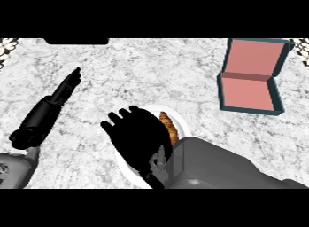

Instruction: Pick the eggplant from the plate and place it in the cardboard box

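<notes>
Right hand (136, 133) spread over white plate (183, 120) near surface (150, 66) front edge, orange-brown ridged item (170, 128) partly hidden, left hand (66, 86) straight, box (251, 75) open at back right.

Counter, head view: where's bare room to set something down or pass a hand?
Bare marble between the left hand and the open box, across the counter's far middle. Another patch right of the plate, below the box. Crowded at the plate: the right hand hovers over it and the brownish item.
</notes>
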Robot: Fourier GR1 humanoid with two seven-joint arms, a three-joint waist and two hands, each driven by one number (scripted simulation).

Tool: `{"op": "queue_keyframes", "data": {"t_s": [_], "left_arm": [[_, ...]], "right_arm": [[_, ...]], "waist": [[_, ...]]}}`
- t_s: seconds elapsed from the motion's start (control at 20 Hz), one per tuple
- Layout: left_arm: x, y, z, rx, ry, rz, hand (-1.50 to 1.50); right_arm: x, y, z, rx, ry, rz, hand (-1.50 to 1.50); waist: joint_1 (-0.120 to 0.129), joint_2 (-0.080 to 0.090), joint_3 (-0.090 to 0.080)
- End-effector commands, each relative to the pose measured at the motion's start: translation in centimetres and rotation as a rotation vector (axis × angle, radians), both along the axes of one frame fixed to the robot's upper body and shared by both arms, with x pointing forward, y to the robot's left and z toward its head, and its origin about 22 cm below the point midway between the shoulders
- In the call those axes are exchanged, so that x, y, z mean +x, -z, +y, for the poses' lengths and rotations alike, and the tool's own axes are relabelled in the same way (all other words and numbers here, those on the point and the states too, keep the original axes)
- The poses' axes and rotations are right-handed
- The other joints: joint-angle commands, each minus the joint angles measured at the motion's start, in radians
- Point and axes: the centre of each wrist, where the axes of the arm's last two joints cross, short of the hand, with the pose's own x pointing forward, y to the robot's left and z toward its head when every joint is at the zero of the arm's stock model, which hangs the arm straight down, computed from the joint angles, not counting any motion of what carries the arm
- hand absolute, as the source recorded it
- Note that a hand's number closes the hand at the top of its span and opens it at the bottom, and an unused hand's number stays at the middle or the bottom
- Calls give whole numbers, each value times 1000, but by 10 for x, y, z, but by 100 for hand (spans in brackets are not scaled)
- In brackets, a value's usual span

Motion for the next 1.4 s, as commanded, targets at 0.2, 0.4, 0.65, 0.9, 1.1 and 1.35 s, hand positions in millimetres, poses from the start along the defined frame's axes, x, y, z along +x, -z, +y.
{"op": "queue_keyframes", "data": {"t_s": [0.2,0.4,0.65,0.9,1.1,1.35], "left_arm": [[8,-8,5,-4,2,2,0],[3,7,2,-1,21,17,0],[11,-10,4,1,6,-7,0],[8,5,8,-7,12,-10,0],[6,-13,0,3,13,-13,0],[7,5,2,5,0,7,0]], "right_arm": [[-15,19,27,-91,49,48,-150],[-3,28,27,-139,63,1,-150],[-4,32,33,-124,90,-40,-150],[-22,60,37,-141,87,-60,-150],[10,59,35,-175,123,-67,-150],[14,91,25,-204,120,-69,-150]], "waist": [[2,2,0],[3,3,0],[6,3,1],[7,3,0],[10,3,1],[2,4,1]]}}
